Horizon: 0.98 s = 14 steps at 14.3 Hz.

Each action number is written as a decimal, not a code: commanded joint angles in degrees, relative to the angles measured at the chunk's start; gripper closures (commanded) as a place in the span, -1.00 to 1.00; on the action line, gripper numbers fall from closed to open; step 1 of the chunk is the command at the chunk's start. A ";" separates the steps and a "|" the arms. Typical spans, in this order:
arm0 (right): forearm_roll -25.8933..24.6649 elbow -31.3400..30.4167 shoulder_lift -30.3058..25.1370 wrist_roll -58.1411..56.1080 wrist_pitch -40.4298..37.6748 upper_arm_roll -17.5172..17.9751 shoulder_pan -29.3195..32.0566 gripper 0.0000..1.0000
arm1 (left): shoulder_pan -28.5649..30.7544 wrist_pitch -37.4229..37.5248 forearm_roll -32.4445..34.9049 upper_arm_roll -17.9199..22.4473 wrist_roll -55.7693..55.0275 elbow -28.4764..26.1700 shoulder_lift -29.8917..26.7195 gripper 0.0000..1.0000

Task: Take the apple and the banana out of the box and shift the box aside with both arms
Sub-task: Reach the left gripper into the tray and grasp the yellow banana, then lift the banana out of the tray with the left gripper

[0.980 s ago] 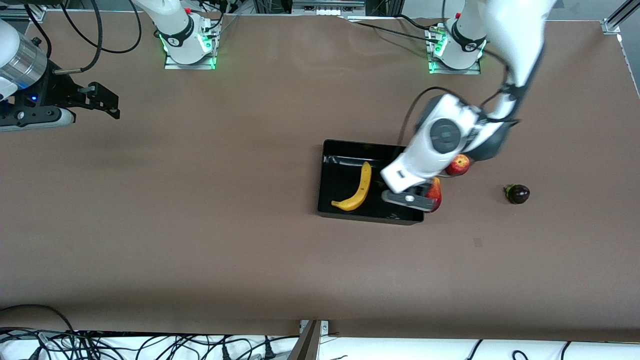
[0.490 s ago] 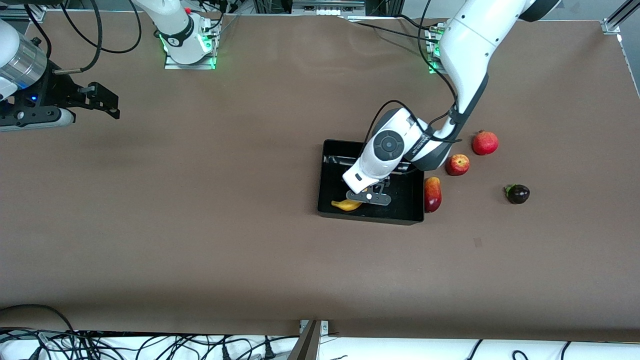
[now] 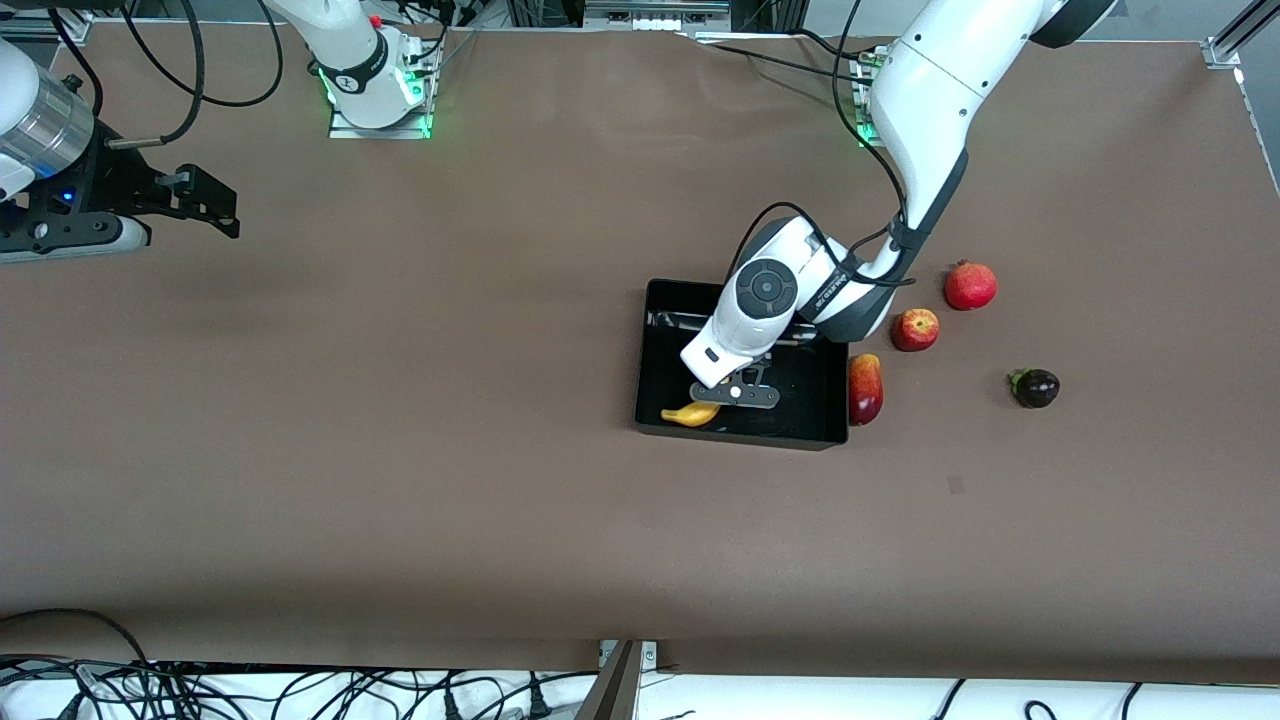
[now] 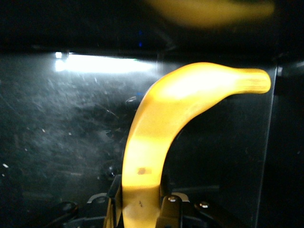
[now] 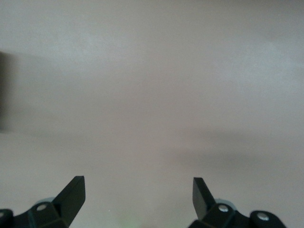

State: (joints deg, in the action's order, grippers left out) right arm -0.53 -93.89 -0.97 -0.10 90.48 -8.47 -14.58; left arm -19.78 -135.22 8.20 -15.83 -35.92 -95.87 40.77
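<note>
1. Brown tabletop [image 3: 400,480] under a black box [image 3: 655,350], cables along the near edge.
2. Left end effector [image 3: 735,393] down inside the box, clamped on the banana [image 4: 156,142] near one end; yellow tip poking out toward the right arm's end of the tabletop.
3. Right end effector [image 5: 137,194] fully spread, holding nothing, waiting over bare tabletop at the right arm's end.
4. Apple [image 3: 915,329] already out, on the tabletop just beside the box, between a pomegranate [image 3: 970,285] and a mango [image 3: 865,389]; small dark fruit [image 3: 1035,387] well apart.
5. Risk: off-centre grip, so likely swing or slip of the long banana on lifting.
6. Risk: drooping tip catching the low wall, dragging the box.
7. Risk: crowded drop zone, possible knock against the mango or apple.
8. Writing: no legible label or brand anywhere.
</note>
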 commanded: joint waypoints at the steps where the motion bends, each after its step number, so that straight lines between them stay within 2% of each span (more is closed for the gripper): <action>1: -0.87 0.72 0.18 -0.34 -0.39 0.30 0.43 -1.00 | 0.96 5.38 1.38 0.01 -0.82 1.47 -4.63 1.00; 5: -0.87 0.72 0.18 -0.34 -0.39 0.30 0.43 -1.00 | 3.42 15.13 0.59 -0.34 0.76 4.89 -9.38 1.00; 8: -0.87 0.81 0.18 -0.43 -0.39 0.30 0.43 -1.00 | 6.23 25.58 -0.02 -0.52 3.92 10.59 -10.44 1.00; 11: -0.87 0.81 0.18 -0.43 -0.39 0.30 0.43 -1.00 | 14.30 32.81 0.06 -0.08 11.37 13.08 -10.36 1.00; 14: -0.87 0.72 0.18 -0.43 -0.39 0.30 0.52 -1.00 | 24.32 32.91 0.24 0.10 22.96 11.85 -8.34 1.00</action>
State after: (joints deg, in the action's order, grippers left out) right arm -0.54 -93.88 -0.97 -0.10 90.48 -8.49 -14.53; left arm -1.37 -103.08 8.23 -14.85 -20.24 -84.16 30.53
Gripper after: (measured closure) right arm 0.000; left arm 0.661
